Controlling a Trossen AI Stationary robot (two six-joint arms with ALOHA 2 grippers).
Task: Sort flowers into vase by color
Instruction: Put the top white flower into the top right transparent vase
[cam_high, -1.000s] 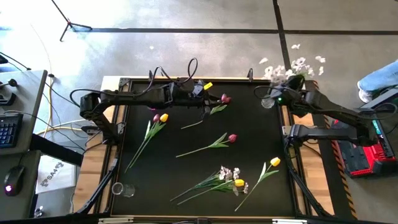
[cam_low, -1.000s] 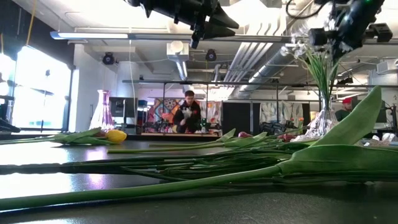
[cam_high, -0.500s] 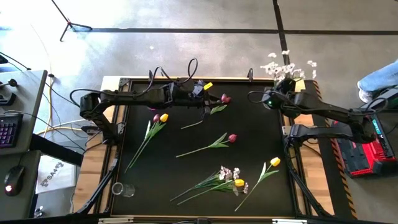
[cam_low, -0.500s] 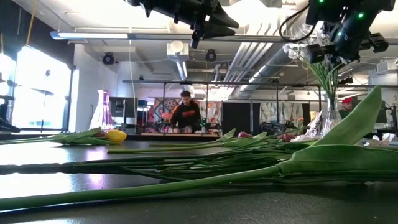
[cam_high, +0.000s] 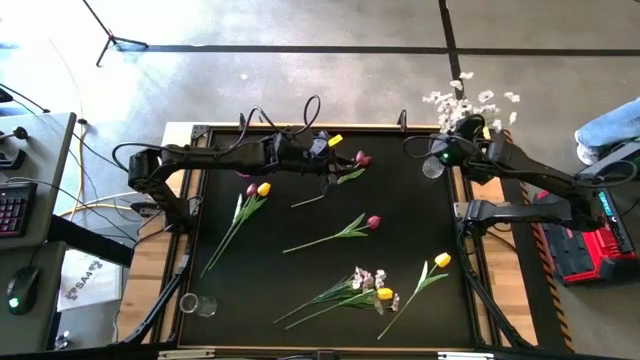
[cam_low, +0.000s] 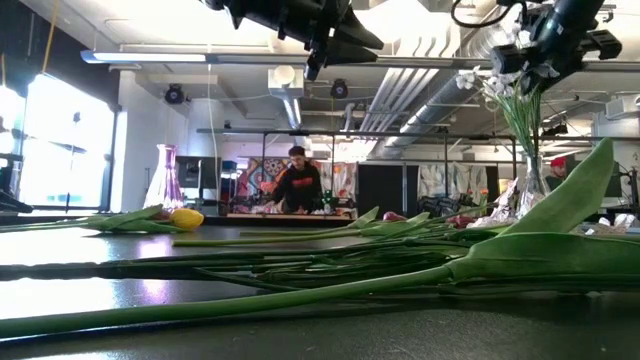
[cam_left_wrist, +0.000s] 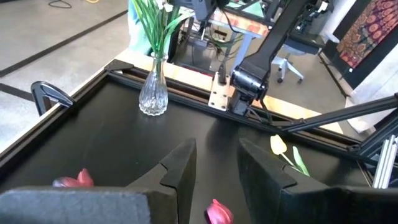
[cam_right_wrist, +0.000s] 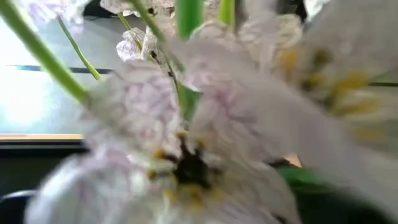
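At the upper right of the high view, the right claw is seen among the white spray standing in the clear vase; whether its fingers are apart cannot be told. The stems should be freed fully and the claw lifted straight up, so the vase is not tipped. The left claw, fingers apart and empty, hangs above the red tulip at upper centre. Other tulips lie on the worktop.

Black table; scattered tulips, white spray; two glass vases.
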